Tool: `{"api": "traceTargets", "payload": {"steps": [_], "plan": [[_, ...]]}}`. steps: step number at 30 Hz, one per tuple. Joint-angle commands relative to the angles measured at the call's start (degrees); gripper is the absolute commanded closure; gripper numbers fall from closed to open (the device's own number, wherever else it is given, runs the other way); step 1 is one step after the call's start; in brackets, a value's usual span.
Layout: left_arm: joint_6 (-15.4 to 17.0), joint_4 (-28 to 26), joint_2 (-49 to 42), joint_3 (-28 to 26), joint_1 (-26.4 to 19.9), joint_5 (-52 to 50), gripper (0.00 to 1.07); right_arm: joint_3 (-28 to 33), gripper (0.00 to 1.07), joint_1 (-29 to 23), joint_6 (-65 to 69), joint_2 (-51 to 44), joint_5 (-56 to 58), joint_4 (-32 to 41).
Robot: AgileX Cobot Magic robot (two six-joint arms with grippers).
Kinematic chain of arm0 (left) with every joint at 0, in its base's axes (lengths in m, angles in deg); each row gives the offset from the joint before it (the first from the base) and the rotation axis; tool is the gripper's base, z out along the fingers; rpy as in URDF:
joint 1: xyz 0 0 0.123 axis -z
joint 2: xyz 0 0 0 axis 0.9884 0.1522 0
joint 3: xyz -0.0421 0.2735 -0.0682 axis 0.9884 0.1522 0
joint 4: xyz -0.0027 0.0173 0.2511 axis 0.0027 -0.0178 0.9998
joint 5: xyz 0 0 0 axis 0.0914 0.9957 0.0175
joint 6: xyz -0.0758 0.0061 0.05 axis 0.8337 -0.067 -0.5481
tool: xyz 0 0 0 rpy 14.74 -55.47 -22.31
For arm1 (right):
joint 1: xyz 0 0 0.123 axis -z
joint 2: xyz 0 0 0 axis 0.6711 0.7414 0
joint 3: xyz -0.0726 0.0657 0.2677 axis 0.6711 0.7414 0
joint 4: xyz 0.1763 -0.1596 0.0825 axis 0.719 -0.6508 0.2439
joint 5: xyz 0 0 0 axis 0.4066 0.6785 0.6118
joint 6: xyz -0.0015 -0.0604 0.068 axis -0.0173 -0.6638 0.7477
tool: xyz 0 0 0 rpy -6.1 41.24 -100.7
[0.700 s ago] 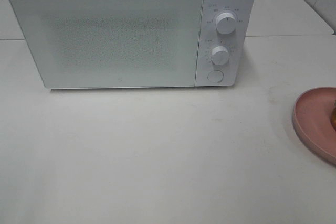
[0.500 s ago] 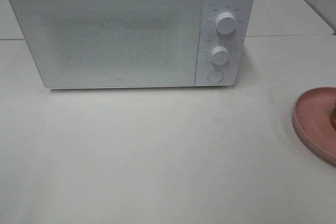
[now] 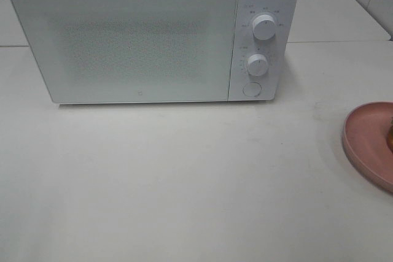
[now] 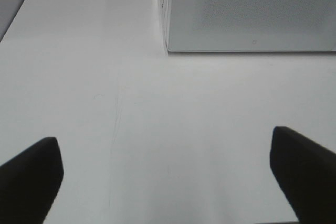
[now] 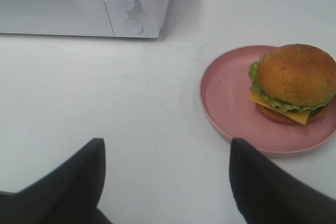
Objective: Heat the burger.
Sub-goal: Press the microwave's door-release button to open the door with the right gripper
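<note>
Currently: left claw (image 4: pixel 163 135) is seen spread wide over the table (image 3: pixel 184 176). Microwave (image 3: pixel 153 38) is set at the far side, left of centre, door shut, two knobs (image 3: pixel 264 27) stacked on its right panel. Burger (image 5: pixel 294 82) is sat on the pink plate (image 5: pixel 226 98) at the right edge, nearer than the microwave and well apart from it. Right claw (image 5: pixel 167 142) is held apart too, clamped on nothing, close to the plate.
</note>
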Motion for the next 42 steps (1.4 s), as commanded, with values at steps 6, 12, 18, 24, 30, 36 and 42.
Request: {"api": "traceTargets", "payload": {"steps": [6, 12, 18, 24, 30, 36, 42], "plan": [[0.29, -0.4, -0.4, 0.17, -0.06, -0.4, 0.07, -1.78, 0.42, 0.23, -0.52, 4.64, -1.66, -0.06], [0.29, -0.4, -0.4, 0.17, -0.06, -0.4, 0.07, -1.78, 0.42, 0.23, -0.52, 11.06, -6.59, -0.11], [0.29, -0.4, -0.4, 0.17, -0.06, -0.4, 0.07, -1.72, 0.36, 0.23, -0.52, 17.02, -11.12, -0.11], [0.29, -0.4, -0.4, 0.17, -0.06, -0.4, 0.07, -1.72, 0.31, 0.23, -0.57, 20.4, -14.27, -0.17], [0.29, -0.4, -0.4, 0.17, -0.06, -0.4, 0.07, -1.72, 0.31, 0.23, -0.57, 24.01, -18.45, -0.17], [0.29, -0.4, -0.4, 0.17, -0.06, -0.4, 0.07, -1.72, 0.31, 0.23, -0.57, 28.65, -24.01, -0.17], [0.29, -0.4, -0.4, 0.17, -0.06, -0.4, 0.07, -1.72, 0.31, 0.23, -0.57, 35.35, -31.17, -0.17]]}}
